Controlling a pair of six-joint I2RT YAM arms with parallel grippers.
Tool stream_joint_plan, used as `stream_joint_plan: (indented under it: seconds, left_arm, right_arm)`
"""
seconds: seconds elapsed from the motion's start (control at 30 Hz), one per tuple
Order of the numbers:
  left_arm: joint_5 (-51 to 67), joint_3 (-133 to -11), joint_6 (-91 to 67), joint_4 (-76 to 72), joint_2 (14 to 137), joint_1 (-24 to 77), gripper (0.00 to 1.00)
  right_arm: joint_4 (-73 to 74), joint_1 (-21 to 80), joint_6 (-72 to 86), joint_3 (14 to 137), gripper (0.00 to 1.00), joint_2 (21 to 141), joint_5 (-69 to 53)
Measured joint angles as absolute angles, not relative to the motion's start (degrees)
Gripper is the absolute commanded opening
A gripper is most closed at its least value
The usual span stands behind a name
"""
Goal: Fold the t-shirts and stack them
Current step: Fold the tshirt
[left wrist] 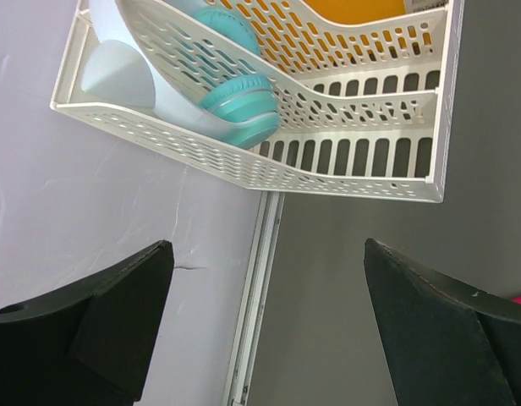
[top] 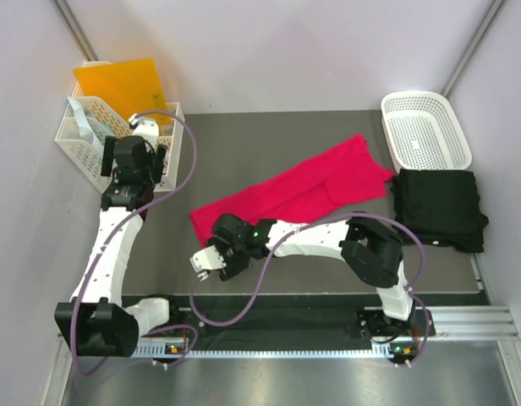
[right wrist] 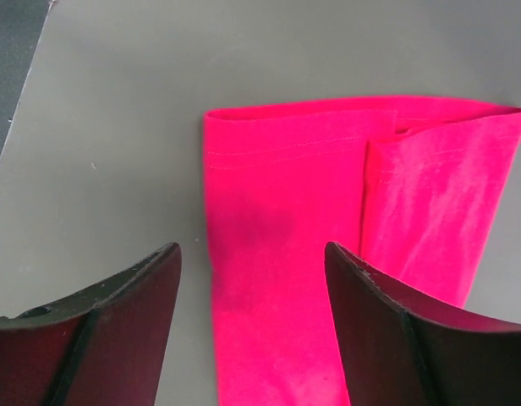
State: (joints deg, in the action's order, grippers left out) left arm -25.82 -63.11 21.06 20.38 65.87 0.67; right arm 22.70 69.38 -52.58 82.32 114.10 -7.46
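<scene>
We hold right gripper (top: 211, 266) spread, empty, pink shirt (right wrist: 277, 211) end just ahead, probably for next fold; left gripper (left wrist: 269, 254) spread wide, empty, basket (left wrist: 353, 182) ahead, probably keeping clear.

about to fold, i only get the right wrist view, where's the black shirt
observer: the black shirt lies folded at the table's right side, just on the near side of the basket.
operator: is the other arm in my way
observer: no, the left gripper is open at the far left, by a white rack, away from both shirts.
operator: how does the red shirt lie past my frame
observer: the red shirt is a long diagonal strip, and its far right end lies close to the black shirt.
</scene>
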Motion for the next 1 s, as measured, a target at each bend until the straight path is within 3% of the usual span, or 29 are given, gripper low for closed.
stream_joint_plan:
  seconds: [0.57, 0.67, 0.7, 0.87, 1.0]
  left_arm:
    - [-24.9, -70.0, 20.9, 21.1, 67.2, 0.7, 0.98]
    - [-24.8, -70.4, 20.8, 21.1, 67.8, 0.7, 0.98]
    - [-24.7, -70.4, 20.6, 21.2, 67.8, 0.7, 0.98]
    - [-24.4, -70.4, 20.3, 21.4, 67.9, 0.7, 0.99]
    - [-24.5, -70.3, 20.9, 20.9, 67.9, 0.7, 0.99]
  right_arm:
    - [19.4, 69.4, -51.8, 81.0, 0.64, 116.7, -8.4]
    - [18.5, 69.4, -51.5, 81.1, 0.58, 117.1, -8.6]
    - [18.2, 69.4, -51.4, 81.2, 0.49, 117.4, -8.7]
    - [17.3, 69.5, -50.8, 82.7, 0.27, 119.1, -8.8]
    - [17.2, 69.6, -50.3, 83.0, 0.0, 119.7, -9.1]
